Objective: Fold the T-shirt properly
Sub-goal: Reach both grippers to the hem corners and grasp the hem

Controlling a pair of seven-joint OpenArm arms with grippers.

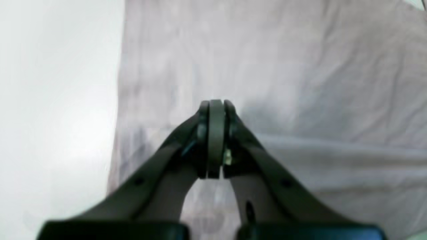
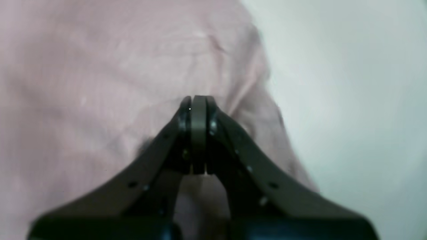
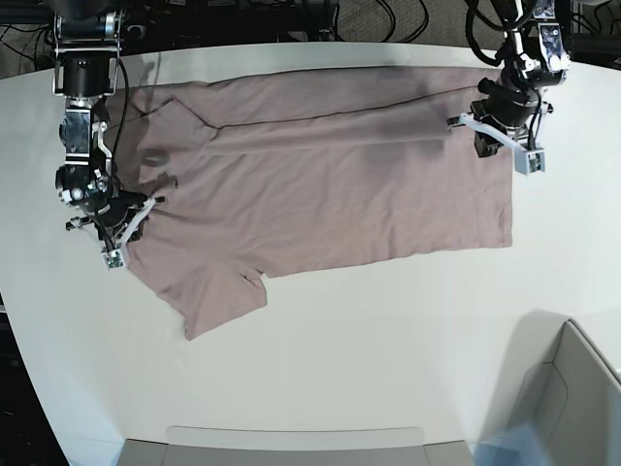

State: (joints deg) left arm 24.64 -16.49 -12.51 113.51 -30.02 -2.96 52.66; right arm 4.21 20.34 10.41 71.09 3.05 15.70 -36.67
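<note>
The dusty pink-mauve T-shirt (image 3: 330, 184) lies spread across the white table, its far long edge folded over toward the middle and one sleeve pointing at the near left. My left gripper (image 3: 495, 138) hovers over the shirt's far right corner. Its jaws are pressed together, and the left wrist view shows the left gripper (image 1: 216, 104) with no cloth between the tips, above the T-shirt (image 1: 300, 66). My right gripper (image 3: 118, 225) is at the shirt's left edge. The right wrist view shows the right gripper (image 2: 198, 99) shut too, just above the T-shirt (image 2: 83, 83).
The white table (image 3: 388, 349) stretches bare toward the front. A grey bin (image 3: 572, 398) stands at the near right corner and a grey tray edge (image 3: 291, 442) runs along the front. Cables lie behind the table's far edge.
</note>
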